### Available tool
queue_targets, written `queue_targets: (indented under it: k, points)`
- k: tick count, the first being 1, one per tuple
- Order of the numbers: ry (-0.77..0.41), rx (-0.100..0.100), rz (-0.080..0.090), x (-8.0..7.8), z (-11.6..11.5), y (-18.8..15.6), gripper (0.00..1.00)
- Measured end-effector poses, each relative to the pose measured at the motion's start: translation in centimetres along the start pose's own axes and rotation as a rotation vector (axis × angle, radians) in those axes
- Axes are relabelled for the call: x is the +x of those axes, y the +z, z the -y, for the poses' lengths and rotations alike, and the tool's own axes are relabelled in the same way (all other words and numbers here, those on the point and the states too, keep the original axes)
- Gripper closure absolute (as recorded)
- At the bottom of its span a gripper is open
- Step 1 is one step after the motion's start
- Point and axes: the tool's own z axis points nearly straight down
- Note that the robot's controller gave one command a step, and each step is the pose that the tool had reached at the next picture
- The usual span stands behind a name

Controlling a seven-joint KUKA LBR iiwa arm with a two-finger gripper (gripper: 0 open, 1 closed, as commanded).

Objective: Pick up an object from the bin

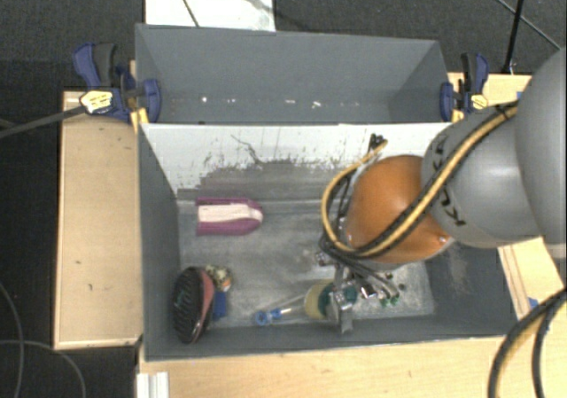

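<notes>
Cream-capped and blue-tipped, a clear tube (288, 309) lies flat on the bin's floor close to the front wall, with its cream end toward the right. That end sits just beside the gripper (344, 311). The gripper is low in the front right part of the bin (292, 77), beneath the arm's orange cover (390, 210) and looped cables (333, 206). Whether the gripper is open or closed I cannot tell. The cover and wrist hide much of it, and nothing can be seen clamped in it.

Further left, well apart from the gripper, a black brush (186, 306) lies in the front left corner. A small red, blue and yellow toy (216, 288) touches its right side. A pink and white roll (228, 216) lies alone toward the back left.

Judged from this, the step in hand is the reach down to the floor, with the tube as the nearest candidate. No grasp is shown. The next move calls for the gripper to settle squarely over the cream end, close across its width, and lift straight up. The tube looks round and light, so it may roll aside or slip out. The front wall close by leaves little room to correct.
</notes>
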Motion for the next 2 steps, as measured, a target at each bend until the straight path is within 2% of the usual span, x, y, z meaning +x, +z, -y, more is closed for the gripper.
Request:
queue_targets:
  k: [1, 2]
  points:
    - [0.002, -0.002, -0.014, 0.4, -0.1, 0.2, 1.00]
    - [0.015, -0.002, -0.006, -3.6, 0.6, -17.5, 1.00]
